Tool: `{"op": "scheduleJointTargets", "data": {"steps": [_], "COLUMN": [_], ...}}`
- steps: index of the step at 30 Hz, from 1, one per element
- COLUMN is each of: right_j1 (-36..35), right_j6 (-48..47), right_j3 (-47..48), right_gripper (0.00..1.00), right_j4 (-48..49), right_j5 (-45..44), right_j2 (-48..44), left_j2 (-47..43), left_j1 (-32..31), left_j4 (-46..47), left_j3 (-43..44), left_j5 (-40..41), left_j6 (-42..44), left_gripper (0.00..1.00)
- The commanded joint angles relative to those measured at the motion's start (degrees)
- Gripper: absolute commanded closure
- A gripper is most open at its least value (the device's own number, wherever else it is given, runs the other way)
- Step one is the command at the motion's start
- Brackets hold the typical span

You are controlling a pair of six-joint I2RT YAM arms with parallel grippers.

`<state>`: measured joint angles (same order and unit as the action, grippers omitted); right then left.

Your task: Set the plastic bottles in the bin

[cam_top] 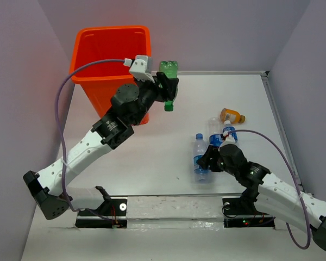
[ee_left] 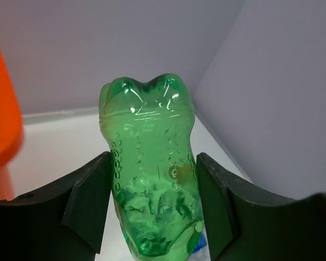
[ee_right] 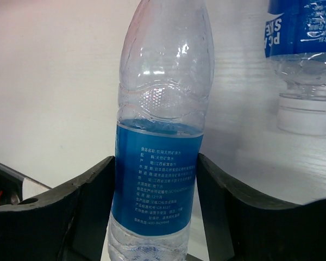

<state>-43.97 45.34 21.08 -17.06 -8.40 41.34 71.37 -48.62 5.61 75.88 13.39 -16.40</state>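
My left gripper (cam_top: 167, 86) is shut on the green bottle (cam_top: 169, 69) and holds it in the air just right of the orange bin (cam_top: 111, 60), base up and green cap down. In the left wrist view the fingers press both sides of the green bottle (ee_left: 149, 163), and the bin's edge (ee_left: 2, 125) shows at the left. My right gripper (cam_top: 208, 159) is shut on a clear bottle with a blue label (cam_top: 200, 155) low over the table; its fingers touch both sides of the label (ee_right: 155, 185). A second clear blue-labelled bottle (cam_top: 215, 129) and an orange bottle (cam_top: 232, 115) lie behind it.
White walls close in the table at the back and the right (cam_top: 277, 103). The second bottle with its white cap (ee_right: 307, 111) lies close to the right of my right gripper. Purple cables trail from both arms.
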Motion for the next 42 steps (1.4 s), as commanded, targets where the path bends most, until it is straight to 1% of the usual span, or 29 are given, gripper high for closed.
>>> {"op": "scheduleJointTargets", "data": {"steps": [1, 5, 6, 7, 8, 9, 11, 12, 14, 15, 16, 18, 21, 23, 24, 25, 26, 27, 28, 29, 30, 31, 32, 33, 34, 37, 40, 41, 42], "right_j1": [-0.07, -0.07, -0.07, -0.07, -0.07, -0.07, -0.07, -0.07, -0.07, -0.07, -0.07, -0.07, -0.07, -0.07, -0.07, -0.07, -0.07, -0.07, -0.07, -0.07, -0.07, -0.07, -0.07, -0.07, -0.07, -0.07, -0.07, -0.07, -0.07], "right_j6": [-1.92, -3.33, -3.59, -4.12, -4.38, -4.73, -5.87, -6.4, -7.81, -8.33, -9.73, -11.06, -13.61, -15.45, -16.07, -16.86, -18.61, -19.49, -20.55, -22.56, -23.62, -24.59, -26.34, -27.05, -27.84, -29.69, -31.89, -32.85, -33.21], "right_j3": [3.61, 5.64, 6.51, 7.04, 7.91, 8.36, 9.5, 11.07, 13.1, 15.54, 16.96, 19.95, 26.19, 30.48, 32.08, 33.75, 36.98, 38.67, 40.34, 43.75, 45.52, 47.37, 49.3, 53.32, 55.19, 62.66, 69.16, 74.14, 76.63], "right_gripper": [0.45, 0.46, 0.46, 0.46, 0.46, 0.46, 0.46, 0.46, 0.46, 0.46, 0.46, 0.46, 0.46, 0.46, 0.46, 0.46, 0.46, 0.46, 0.46, 0.46, 0.46, 0.46, 0.46, 0.46, 0.46, 0.46, 0.47, 0.47, 0.47], "right_j4": [3.26, 2.91, 2.65, 2.3, 2.12, 2.12, 2.47, 2.56, 3.17, 3.52, 4.39, 5.19, 6.68, 8.52, 9.06, 9.5, 10.72, 11.51, 12.39, 14.14, 14.94, 15.56, 16.09, 16.27, 16.36, 18.55, 19.7, 19.78, 19.96], "right_j5": [2.51, 4.09, 4.27, 4.36, 4.54, 4.62, 4.62, 4.71, 4.89, 5.67, 6.46, 6.64, 7.17, 7.78, 7.79, 7.88, 7.79, 7.61, 7.53, 7.7, 7.79, 7.79, 7.79, 7.88, 7.96, 10.16, 10.6, 10.78, 10.86], "right_j2": [-2.14, -3.46, -3.9, -4.07, -4.34, -4.51, -4.52, -4.26, -3.11, -2.59, -1.28, 0.39, 4.08, 5.85, 6.81, 8.82, 9.97, 11.2, 13.91, 15.51, 17.0, 18.76, 22.26, 23.94, 25.61, 31.42, 37.83, 39.59, 41.52], "left_j2": [-1.15, 0.6, 1.91, 2.88, 5.42, 5.44, 9.47, 12.1, 14.92, 17.37, 18.53, 18.28, 15.13, 11.1, 11.07, 7.24, 2.85, 0.54, -1.92, -6.64, -8.95, -10.97, -13.08, -17.19, -19.06, -26.97, -33.2, -34.45, -35.42], "left_j1": [2.12, 12.21, 16.58, 18.63, 22.48, 24.26, 27.77, 30.92, 33.49, 34.37, 34.99, 35.0, 35.0, 35.0, 35.0, 35.0, 35.0, 35.0, 35.0, 34.91, 34.82, 34.65, 34.47, 34.3, 33.86, 33.33, 33.07, 32.98, 32.89], "left_j4": [3.27, 0.9, 0.9, 0.29, -1.81, -2.61, -4.19, -5.42, -8.66, -11.73, -13.59, -14.13, -14.04, -14.13, -13.87, -13.26, -11.86, -11.24, -10.45, -8.87, -8.51, -8.33, -8.42, -8.51, -8.68, -9.3, -10.09, -10.44, -10.7], "left_j3": [8.99, 16.92, 18.15, 21.65, 23.86, 25.79, 30.63, 33.43, 37.04, 38.89, 42.04, 43.39, 41.99, 38.31, 36.38, 33.84, 28.24, 25.49, 19.02, 15.48, 12.48, 9.41, 3.72, 0.97, -4.37, -12.39, -23.45, -25.49, -27.26], "left_j5": [12.35, 10.52, 9.74, 9.55, 8.94, 8.94, 8.06, 6.49, 4.29, 2.19, 0.95, -0.89, -4.58, -5.74, -6.44, -8.88, -10.38, -13.01, -15.56, -18.89, -18.92, -21.97, -23.39, -24.89, -27.08, -30.78, -36.21, -37.54, -38.86], "left_j6": [5.49, 4.45, 4.36, 4.54, 4.54, 4.63, 4.63, 4.28, 3.23, 2.18, 1.82, 1.29, 0.24, -0.91, -1.61, -2.31, -3.71, -4.51, -5.38, -6.87, -7.32, -7.76, -8.03, -8.12, -8.03, -7.85, -7.94, -7.77, -7.85], "left_gripper": [0.57, 0.57, 0.57, 0.57, 0.57, 0.57, 0.56, 0.48, 0.33, 0.13, 0.01, 0.01, 0.01, 0.01, 0.01, 0.01, 0.01, 0.01, 0.01, 0.01, 0.01, 0.01, 0.01, 0.01, 0.01, 0.01, 0.01, 0.01, 0.01]}}
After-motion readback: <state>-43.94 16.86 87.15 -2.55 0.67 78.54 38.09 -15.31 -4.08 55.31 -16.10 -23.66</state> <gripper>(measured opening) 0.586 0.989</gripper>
